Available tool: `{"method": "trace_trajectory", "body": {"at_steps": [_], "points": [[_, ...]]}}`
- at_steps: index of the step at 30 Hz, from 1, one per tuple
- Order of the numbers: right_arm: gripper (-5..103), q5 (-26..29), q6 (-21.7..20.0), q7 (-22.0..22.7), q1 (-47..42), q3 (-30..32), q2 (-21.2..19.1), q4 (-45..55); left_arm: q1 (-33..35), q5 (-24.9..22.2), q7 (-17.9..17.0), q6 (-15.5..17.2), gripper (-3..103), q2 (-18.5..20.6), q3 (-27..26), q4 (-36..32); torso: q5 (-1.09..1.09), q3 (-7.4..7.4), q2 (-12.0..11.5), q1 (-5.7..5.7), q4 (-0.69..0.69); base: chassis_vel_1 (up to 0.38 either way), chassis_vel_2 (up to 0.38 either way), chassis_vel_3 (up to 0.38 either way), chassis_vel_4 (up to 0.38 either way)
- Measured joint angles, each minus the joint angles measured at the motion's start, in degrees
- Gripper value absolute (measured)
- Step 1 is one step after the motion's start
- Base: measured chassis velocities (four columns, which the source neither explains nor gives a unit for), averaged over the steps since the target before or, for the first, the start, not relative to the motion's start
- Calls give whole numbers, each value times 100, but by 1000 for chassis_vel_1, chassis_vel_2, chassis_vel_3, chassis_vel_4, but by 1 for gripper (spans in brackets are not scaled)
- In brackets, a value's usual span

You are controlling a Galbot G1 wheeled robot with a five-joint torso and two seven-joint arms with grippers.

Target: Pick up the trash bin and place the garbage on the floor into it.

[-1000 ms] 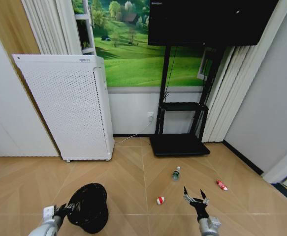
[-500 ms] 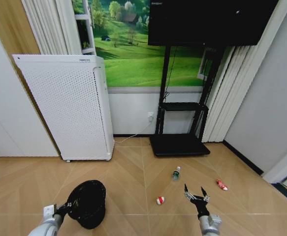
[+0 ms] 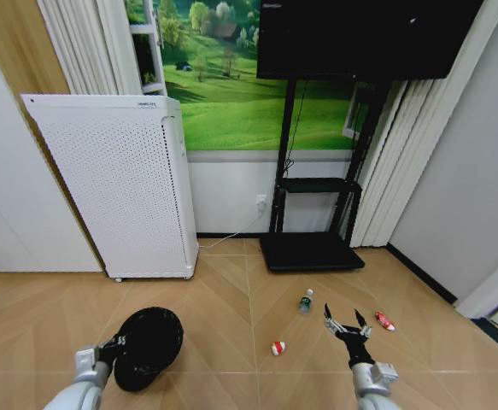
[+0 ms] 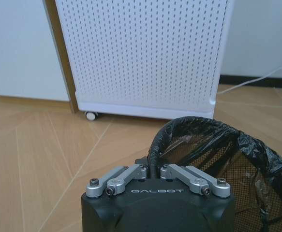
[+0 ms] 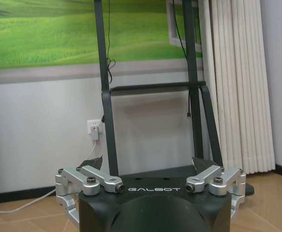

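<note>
Landmark: white perforated appliance (image 3: 116, 184), standing on the floor (image 3: 223, 290) against the wall.
Trash bin (image 3: 148, 346): black mesh, lined with a black bag, tilted with its mouth toward the camera; in front of the appliance, nearer the robot, well apart from it.
Left end effector (image 3: 112, 348): pressed together on the trash bin rim, on the bin's side away from the TV stand; the left wrist view shows the fingers (image 4: 131, 175) closed against the rim of the bin (image 4: 213, 159).
Right end effector (image 3: 348, 326): spread wide, holding nothing, off to the TV-stand side of the appliance; fingers (image 5: 206, 170) apart in the right wrist view.
Garbage, bottle (image 3: 305, 301): on the floor, between the TV stand base (image 3: 308, 252) and the right end effector.
Garbage, wrapper (image 3: 278, 348): red and white, on the floor between bin and right end effector.
Garbage, second wrapper (image 3: 384, 321): on the floor just beyond the right end effector, farthest from the appliance.
</note>
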Motion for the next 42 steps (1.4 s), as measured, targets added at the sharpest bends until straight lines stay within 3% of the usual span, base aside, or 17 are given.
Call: {"method": "trace_trajectory", "body": {"at_steps": [5, 8, 15, 21, 27, 28, 32, 42], "points": [[100, 37, -207, 10, 46, -7, -17, 322, 5, -65, -5, -133, 7, 20, -28, -143, 0, 0, 1, 0, 0, 0, 0, 0, 0], [100, 309, -646, -319, 38, -1, -165, 503, 4, -153, 24, -276, 7, 57, -48, -166, -1, 0, 1, 0, 1, 0, 0, 0, 0], [100, 580, -776, -669, 191, -88, -540, 179, 71, -270, 137, -470, 7, 228, -80, -321, 0, 0, 1, 0, 2, 0, 0, 0, 0], [100, 611, -733, -674, 243, -135, -729, -42, 102, -489, 136, -655, 7, 351, -125, -565, 1, 0, 0, 0, 1, 0, 0, 0, 0], [100, 647, -679, -575, 251, -164, -727, -119, 60, -743, 67, -1147, 7, 458, -99, -960, 1, 0, 1, 0, 1, 0, 0, 0, 0], [100, 682, -776, -528, 198, -221, -687, -85, -84, -869, 140, -1414, 7, 628, -3, -1030, -1, 0, 1, 0, -1, 0, 0, 0, 0], [100, 703, -1148, -446, 116, -366, -679, -37, -157, -906, 340, -1645, 7, 821, 8, -1030, -1, 1, 1, 0, 1, 0, 0, 0, 0], [100, 432, -1276, -332, 173, -384, -639, -272, -175, -874, 636, -1856, 7, 1013, 4, -1085, 0, 0, 1, 0, 1, 0, 0, 0, 0]]}}
